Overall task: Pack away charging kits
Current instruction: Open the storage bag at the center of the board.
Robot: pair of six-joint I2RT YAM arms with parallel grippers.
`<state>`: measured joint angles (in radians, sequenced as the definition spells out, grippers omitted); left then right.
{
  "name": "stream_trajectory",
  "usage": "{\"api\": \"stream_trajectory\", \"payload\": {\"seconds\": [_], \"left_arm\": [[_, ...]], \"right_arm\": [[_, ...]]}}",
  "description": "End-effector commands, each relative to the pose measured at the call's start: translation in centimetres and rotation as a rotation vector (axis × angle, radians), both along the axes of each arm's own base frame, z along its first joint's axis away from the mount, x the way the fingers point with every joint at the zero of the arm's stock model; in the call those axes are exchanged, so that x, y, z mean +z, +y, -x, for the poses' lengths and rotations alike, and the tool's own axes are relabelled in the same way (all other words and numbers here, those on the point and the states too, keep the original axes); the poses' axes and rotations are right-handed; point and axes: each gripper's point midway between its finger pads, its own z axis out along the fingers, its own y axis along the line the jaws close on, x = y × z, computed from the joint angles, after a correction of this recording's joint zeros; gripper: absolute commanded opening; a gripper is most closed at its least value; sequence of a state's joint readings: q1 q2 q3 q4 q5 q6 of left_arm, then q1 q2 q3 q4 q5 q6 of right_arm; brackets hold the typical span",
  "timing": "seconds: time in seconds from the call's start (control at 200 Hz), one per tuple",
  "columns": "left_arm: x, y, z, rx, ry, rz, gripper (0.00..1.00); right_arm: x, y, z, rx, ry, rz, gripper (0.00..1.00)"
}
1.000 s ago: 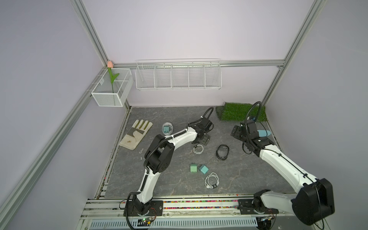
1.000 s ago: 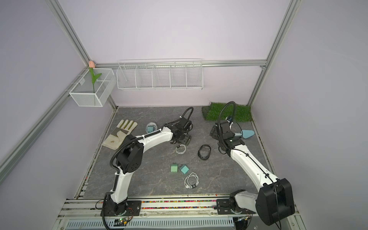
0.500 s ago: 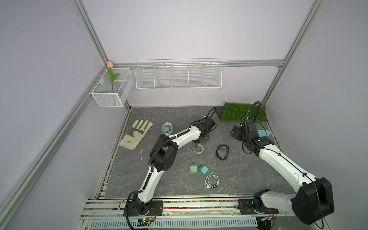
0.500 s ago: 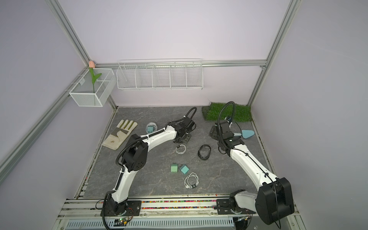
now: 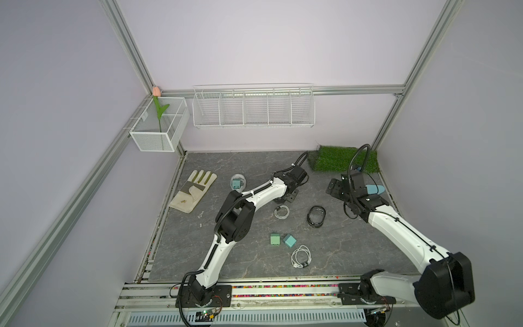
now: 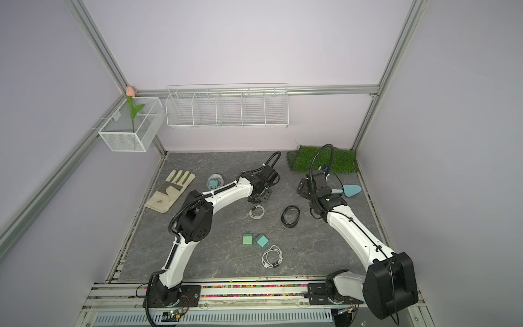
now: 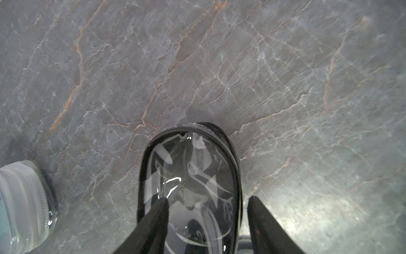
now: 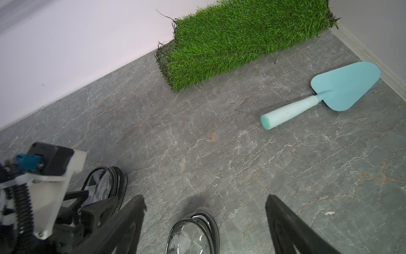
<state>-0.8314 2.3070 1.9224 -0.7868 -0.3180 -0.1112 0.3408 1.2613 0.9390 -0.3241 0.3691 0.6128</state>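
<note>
Left gripper [image 7: 208, 199]: jaws half-spread astride the rim of the black-rimmed case [image 7: 191, 167], pinching nothing. Right gripper [image 8: 205, 198]: spread wide, empty. One coiled white cable [image 5: 281, 211] lies just beside that case; two teal blocks [image 5: 275, 239] lie farther from it. Recommendation: seat both fingers [image 7: 153, 220] squarely on the rim before closing, lest the case skid.

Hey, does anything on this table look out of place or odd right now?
Nothing looks spilled or broken. What stands out is garden gear: a work glove lying flat at the left side of the table, and a light-blue trowel near a grass patch in the far right corner.
</note>
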Motion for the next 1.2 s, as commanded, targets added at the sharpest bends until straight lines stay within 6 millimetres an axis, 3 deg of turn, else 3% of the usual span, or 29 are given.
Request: {"api": "stream_trajectory", "payload": {"seconds": [0.0, 0.105, 0.165, 0.33, 0.455, 0.57, 0.74, 0.86, 1.01, 1.195], "left_arm": [[-0.9, 0.5, -0.2, 0.016, 0.015, -0.039, 0.49], [-0.3, 0.8, -0.7, 0.040, 0.008, -0.030, 0.26], [0.5, 1.1, -0.9, 0.057, -0.001, -0.019, 0.19], [2.5, 2.1, -1.1, 0.112, 0.006, 0.058, 0.16], [2.8, 3.8, -1.3, 0.174, 0.034, 0.105, 0.00], [3.0, 5.8, -1.5, 0.236, 0.059, 0.156, 0.00], [3.9, 8.5, -1.0, 0.304, 0.062, 0.240, 0.00], [4.2, 10.1, -0.7, 0.330, 0.076, 0.293, 0.00], [3.8, 12.4, -0.4, 0.396, 0.068, 0.295, 0.00], [4.5, 14.1, 0.2, 0.446, 0.045, 0.290, 0.00]], "right_arm": [[0.7, 0.3, -0.7, 0.007, -0.025, -0.015, 0.89], [0.7, 0.4, -0.7, 0.011, -0.025, -0.017, 0.89], [0.7, 0.6, -0.8, 0.017, -0.026, -0.010, 0.89], [1.3, 3.8, -0.9, 0.101, -0.034, 0.071, 0.90], [0.8, 6.2, -0.5, 0.136, -0.019, 0.088, 0.95], [-0.7, 8.7, 0.5, 0.169, 0.004, 0.023, 1.00], [-2.3, 14.9, 1.4, 0.287, 0.044, 0.003, 0.90], [-4.3, 17.8, 1.4, 0.337, 0.109, 0.031, 0.83], [-7.2, 19.7, 1.5, 0.369, 0.185, 0.039, 0.79], [-10.1, 20.2, 1.2, 0.376, 0.287, 0.128, 0.72]]}}
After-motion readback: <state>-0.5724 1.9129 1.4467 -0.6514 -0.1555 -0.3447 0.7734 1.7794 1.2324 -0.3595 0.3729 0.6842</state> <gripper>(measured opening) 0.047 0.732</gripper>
